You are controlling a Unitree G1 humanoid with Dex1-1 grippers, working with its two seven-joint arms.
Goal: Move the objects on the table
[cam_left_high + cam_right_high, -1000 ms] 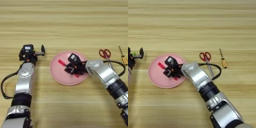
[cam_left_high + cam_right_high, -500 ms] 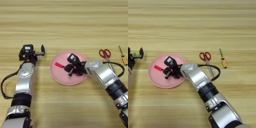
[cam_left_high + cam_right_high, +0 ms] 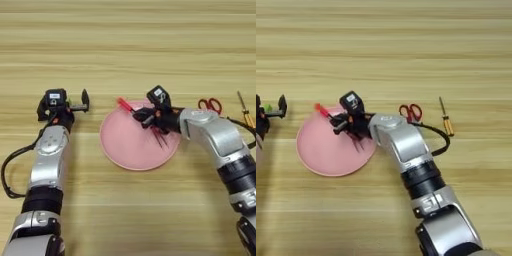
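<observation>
My right gripper point(image 3: 146, 117) is shut on the slim red marker pen point(image 3: 125, 105), which sticks out up and left over the far rim of the pink plate point(image 3: 123, 149). The thin black two-pronged piece point(image 3: 161, 138) lies on the plate just below the gripper's fingers. The light wooden table point(image 3: 125, 45) carries everything. My left gripper point(image 3: 82, 102) is parked left of the plate, open and holding nothing.
Red-handled scissors point(image 3: 210, 104) and a yellow-handled screwdriver point(image 3: 244, 111) lie on the table right of the plate, behind my right forearm. A black cable point(image 3: 437, 136) loops beside that forearm.
The right gripper has carried the red marker from the plate's middle toward its far rim, and the red end now points up-left past the edge. The left arm has stayed still.
</observation>
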